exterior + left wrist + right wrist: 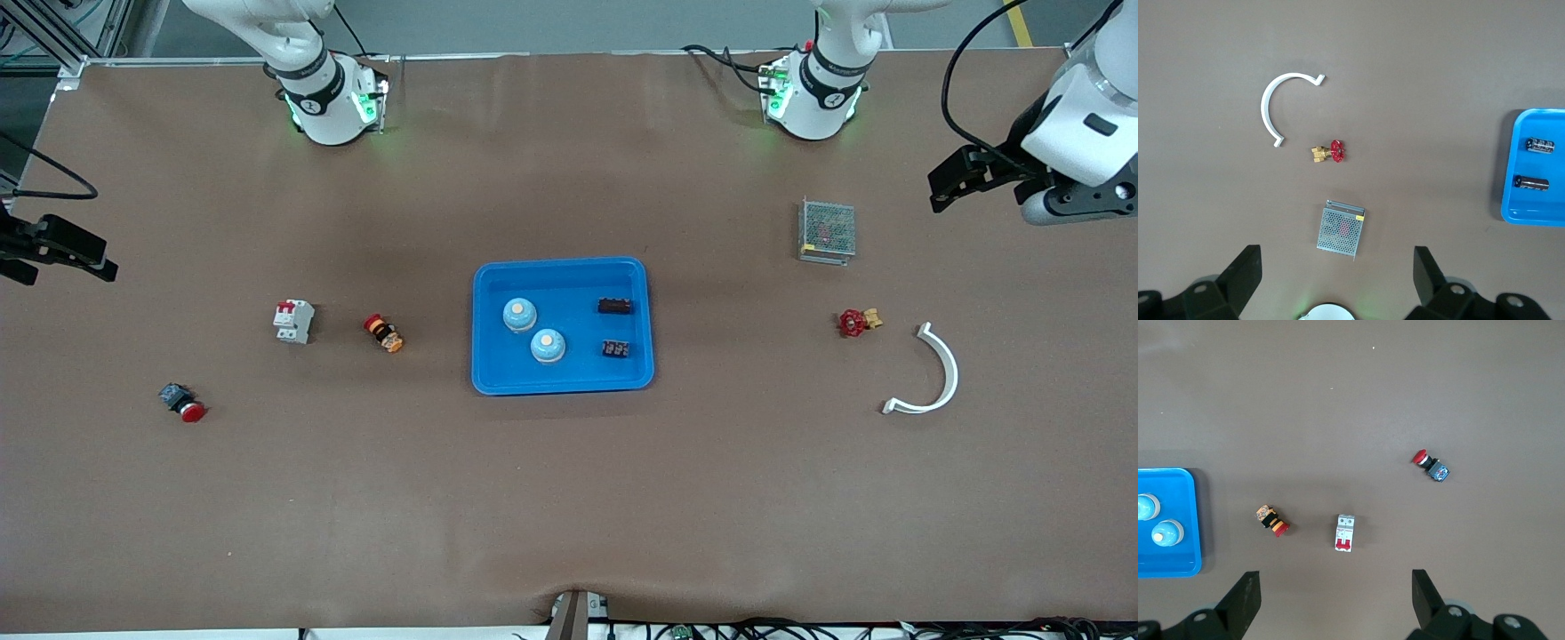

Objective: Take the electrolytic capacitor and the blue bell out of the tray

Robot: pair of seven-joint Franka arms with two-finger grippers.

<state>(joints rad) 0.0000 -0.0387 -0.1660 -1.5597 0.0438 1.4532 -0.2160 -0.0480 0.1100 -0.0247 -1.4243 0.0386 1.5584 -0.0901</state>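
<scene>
A blue tray (562, 264) lies mid-table. In it are two pale blue bells (519, 314) (548, 346) with cream tops, and two black capacitors (614, 306) (616, 349) beside them toward the left arm's end. My left gripper (944, 188) is open and empty, up in the air over the left arm's end of the table. My right gripper (78, 271) is open and empty over the right arm's end. The left wrist view shows the left gripper (1337, 263), the tray (1511, 167) and the capacitors (1541, 144). The right wrist view shows the right gripper (1335, 577), the tray (1195, 520) and the bells (1165, 532).
Toward the left arm's end lie a metal mesh box (827, 230), a red-handled brass valve (857, 322) and a white curved clip (938, 373). Toward the right arm's end lie a white breaker (293, 321), an orange-black switch (384, 333) and a red push button (182, 403).
</scene>
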